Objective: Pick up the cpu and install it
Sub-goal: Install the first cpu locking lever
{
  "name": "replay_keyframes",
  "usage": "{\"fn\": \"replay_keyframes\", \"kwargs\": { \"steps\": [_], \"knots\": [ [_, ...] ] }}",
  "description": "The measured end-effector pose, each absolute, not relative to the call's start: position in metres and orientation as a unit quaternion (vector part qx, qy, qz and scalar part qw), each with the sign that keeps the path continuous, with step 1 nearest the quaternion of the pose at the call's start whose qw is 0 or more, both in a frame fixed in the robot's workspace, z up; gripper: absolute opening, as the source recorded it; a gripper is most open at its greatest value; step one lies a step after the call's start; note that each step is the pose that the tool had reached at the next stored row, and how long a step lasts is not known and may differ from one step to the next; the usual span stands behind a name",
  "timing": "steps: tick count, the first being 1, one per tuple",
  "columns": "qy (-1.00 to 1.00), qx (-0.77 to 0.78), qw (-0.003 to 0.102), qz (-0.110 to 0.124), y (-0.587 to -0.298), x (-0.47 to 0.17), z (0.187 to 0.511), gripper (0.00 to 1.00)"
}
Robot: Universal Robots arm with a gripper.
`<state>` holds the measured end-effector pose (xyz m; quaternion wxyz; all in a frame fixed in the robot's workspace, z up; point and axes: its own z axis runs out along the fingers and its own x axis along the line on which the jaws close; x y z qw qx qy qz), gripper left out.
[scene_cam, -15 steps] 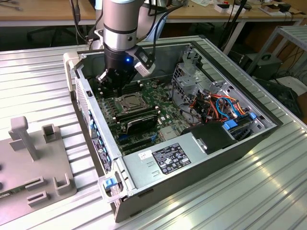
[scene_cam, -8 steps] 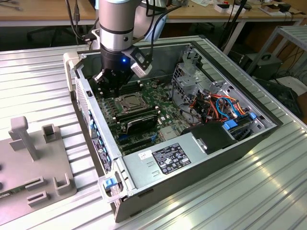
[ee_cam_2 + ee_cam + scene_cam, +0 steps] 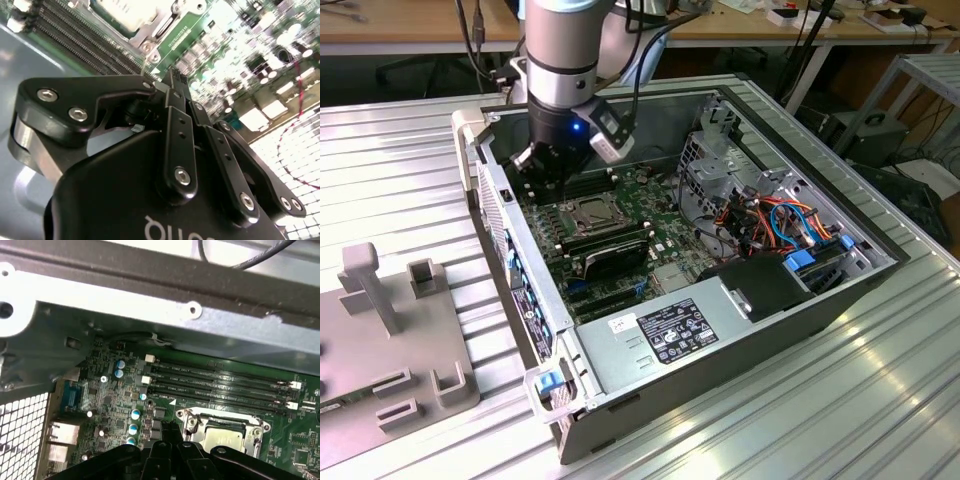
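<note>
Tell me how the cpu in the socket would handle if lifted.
The cpu is a thin flat square with a metal top, so it is probably stiff and light. That smooth top may be slippery, and its low edges offer little grip. It sits inside the socket frame, so a sideways push likely won't slide it.

Arm (image 3: 560, 60) stands near vertical, wrist pointing straight down. Gripper (image 3: 172, 82) hangs at its lower end, black fingers (image 3: 175, 130) drawn together at the tips, nothing seen between them.
</note>
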<state>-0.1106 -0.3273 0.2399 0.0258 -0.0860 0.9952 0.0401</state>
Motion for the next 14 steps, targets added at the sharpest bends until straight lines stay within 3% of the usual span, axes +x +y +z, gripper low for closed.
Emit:
{"fn": "replay_keyframes", "kwargs": {
  "steps": [3, 14],
  "knots": [
    [0.994, -0.085, 0.028, 0.061, -0.3273, -0.1106, 0.2399, 0.11],
    [0.994, -0.085, 0.028, 0.063, -0.3273, -0.1031, 0.2398, 0.11]
  ]
}}
